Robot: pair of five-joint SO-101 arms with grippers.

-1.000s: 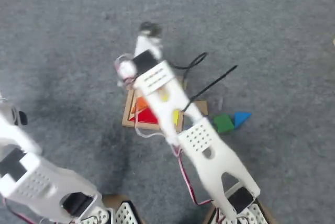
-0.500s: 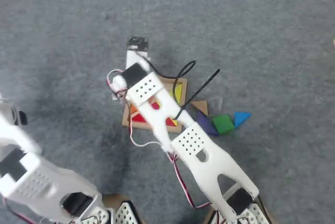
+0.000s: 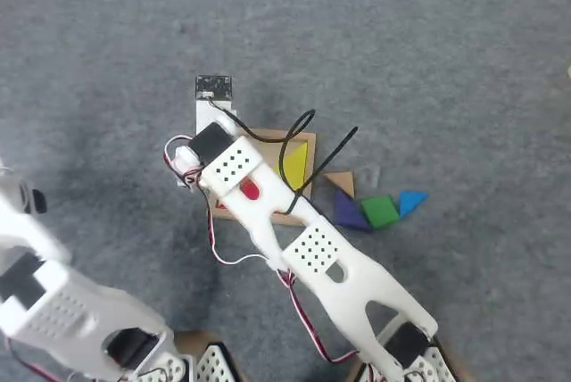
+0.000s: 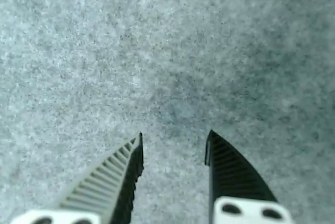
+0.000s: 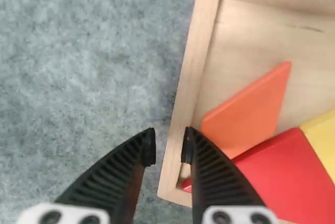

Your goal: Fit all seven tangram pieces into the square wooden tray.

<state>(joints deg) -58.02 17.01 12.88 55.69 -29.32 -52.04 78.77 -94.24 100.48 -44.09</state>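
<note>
My right gripper [image 5: 167,148], nearly closed and empty, straddles the tray [image 5: 184,88] wall. The orange piece [image 5: 246,109] lies just inside, probably light, stiff and smooth, so I would pinch its straight edges. The left gripper [image 4: 172,150] is open and empty.

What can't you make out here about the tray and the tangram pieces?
- Most of the inside of the tray, so how many pieces are in: high view, the right arm lies across it.
- Full outlines of the red piece and yellow piece: right wrist view, cut off by the picture's edge.
- Whether the right gripper clamps the tray's rim or hangs above it: right wrist view, height unreadable.
</note>
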